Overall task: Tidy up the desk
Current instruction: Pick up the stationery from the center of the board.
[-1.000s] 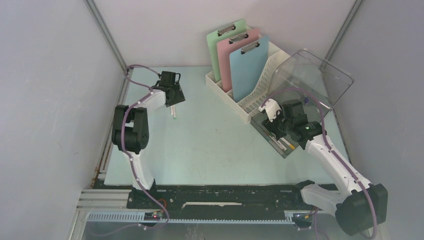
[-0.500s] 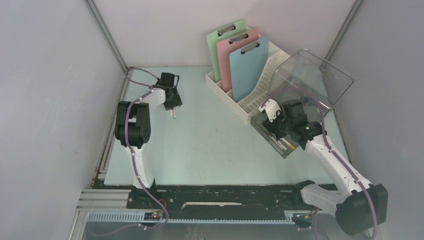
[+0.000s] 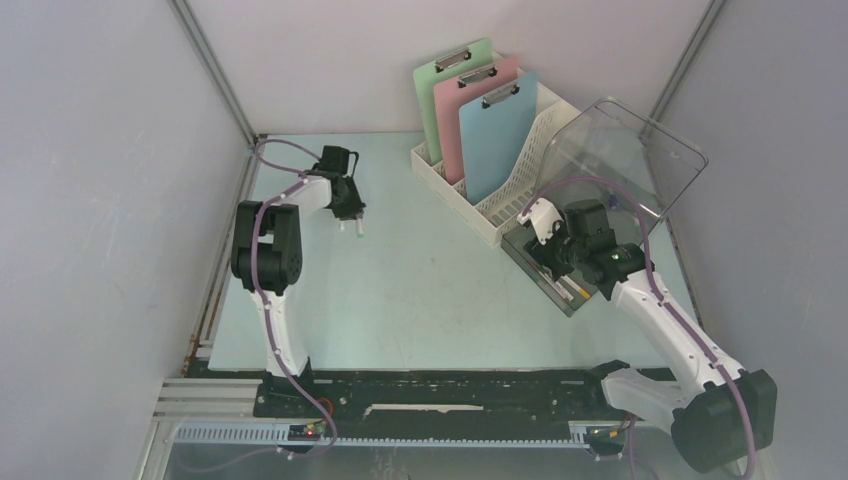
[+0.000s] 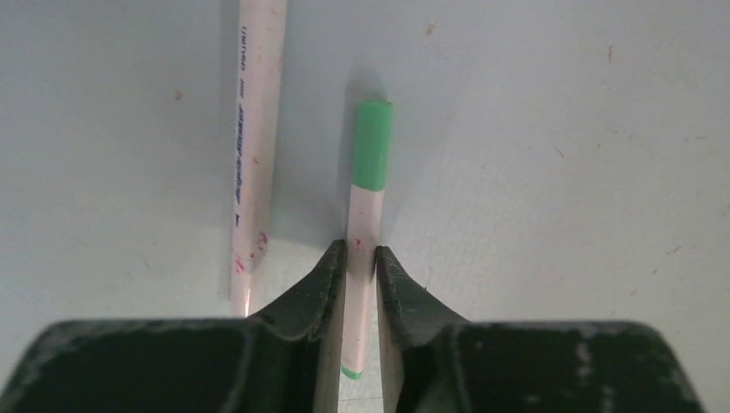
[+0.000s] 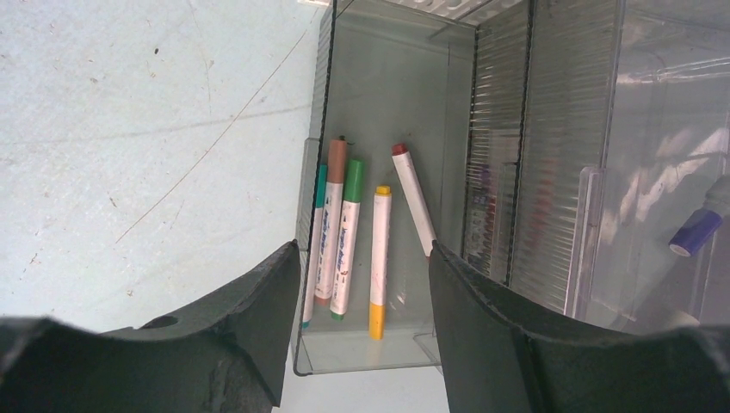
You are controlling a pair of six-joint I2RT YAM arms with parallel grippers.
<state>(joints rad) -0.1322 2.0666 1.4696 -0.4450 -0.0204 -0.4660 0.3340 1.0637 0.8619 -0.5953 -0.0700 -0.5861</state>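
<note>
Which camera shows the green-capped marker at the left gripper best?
Left wrist. The green-capped marker lies on the desk, cap and barrel sharp, with the left gripper closed against its barrel. Top external shows only a tiny sliver below that gripper. Right wrist misses it, showing other markers in a clear box.

You operate a robotics lab cell. Plain grey panels on aluminium struts enclose a mint tabletop; two arms are bolted to a black rail at its near edge. Clipboards in a rack and markers in a clear box are the office goods present.
</note>
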